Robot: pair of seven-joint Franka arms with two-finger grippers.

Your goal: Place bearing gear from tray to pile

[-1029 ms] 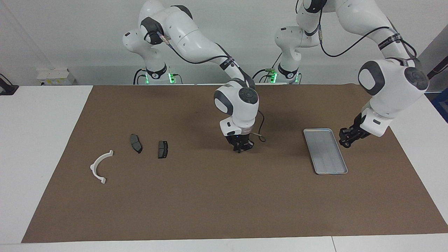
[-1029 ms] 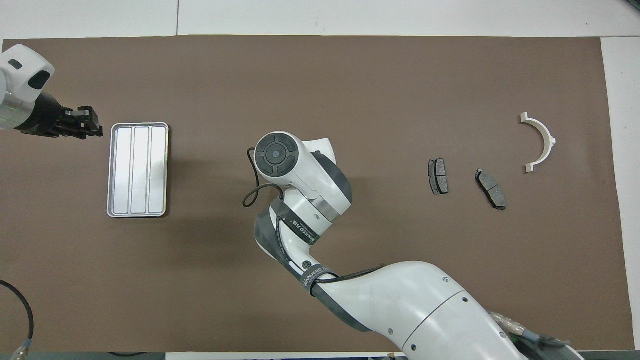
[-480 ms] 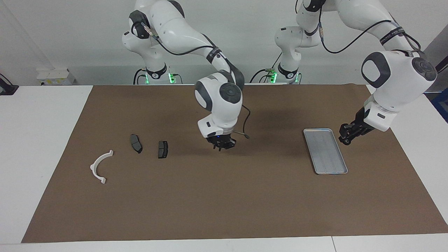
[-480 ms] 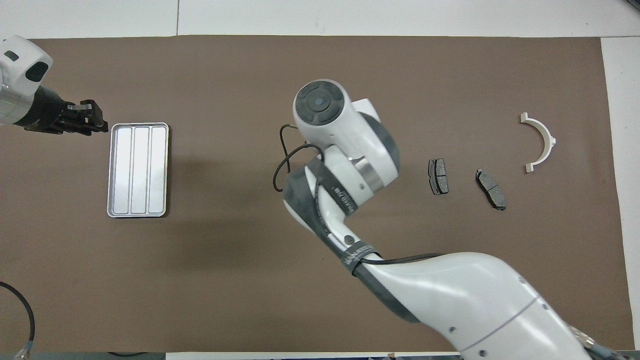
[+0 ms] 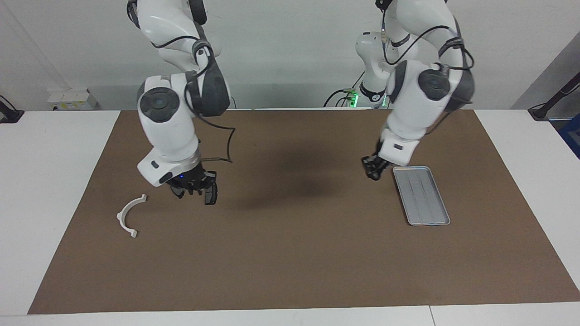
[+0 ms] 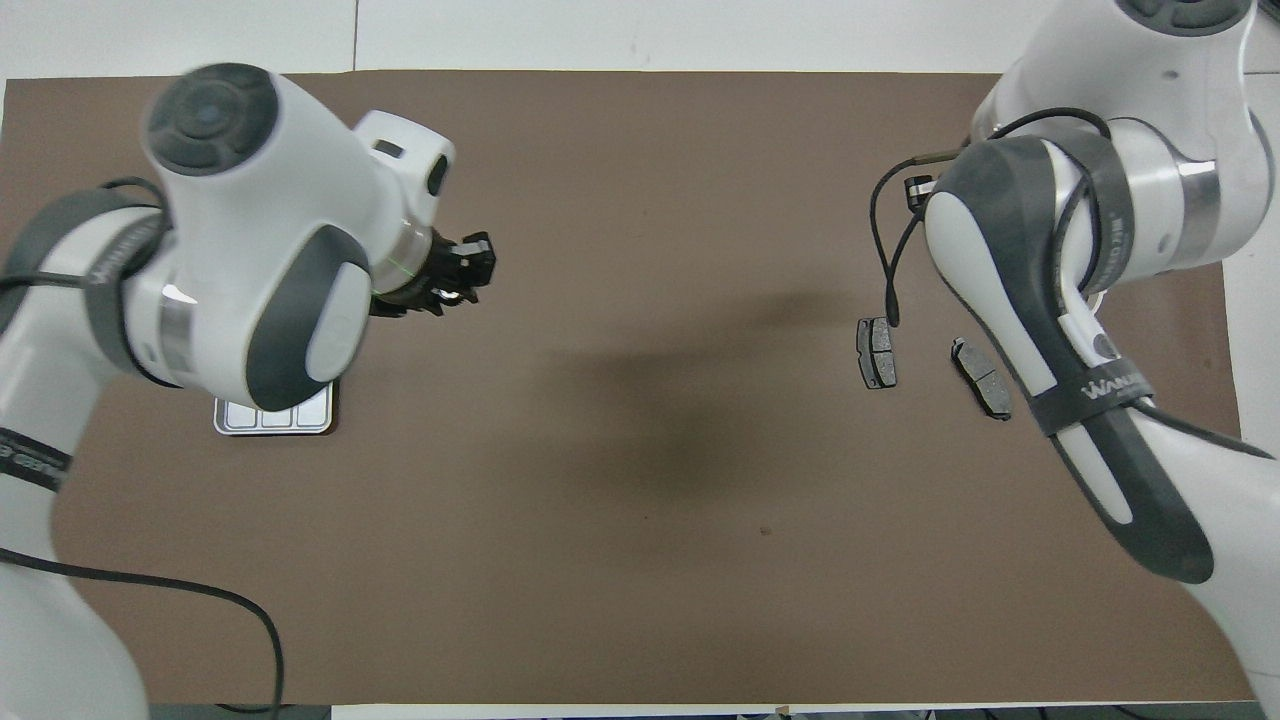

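Tray (image 5: 421, 194) holding no parts, right end effector (image 5: 192, 190) closed over pile (image 5: 131, 215), left end effector (image 5: 372, 168) grip unclear

My arms wear glossy white plastic shells with matt dark grey joint caps; my right gripper (image 5: 195, 192) and my left gripper (image 5: 372, 170) are matt black. Just beside my left jaws lies the tray (image 5: 422, 195), silver-grey metal with a dull brushed sheen and lengthwise ridges. Under my right jaws lie two dark plates (image 6: 877, 352), matt and slightly rough-looking. Near them sits the bracket (image 5: 128, 217), smooth white plastic. Beneath everything spreads a brown mat (image 5: 290, 253), flat, matt, paper-like, on the smooth white tabletop (image 5: 50, 172)
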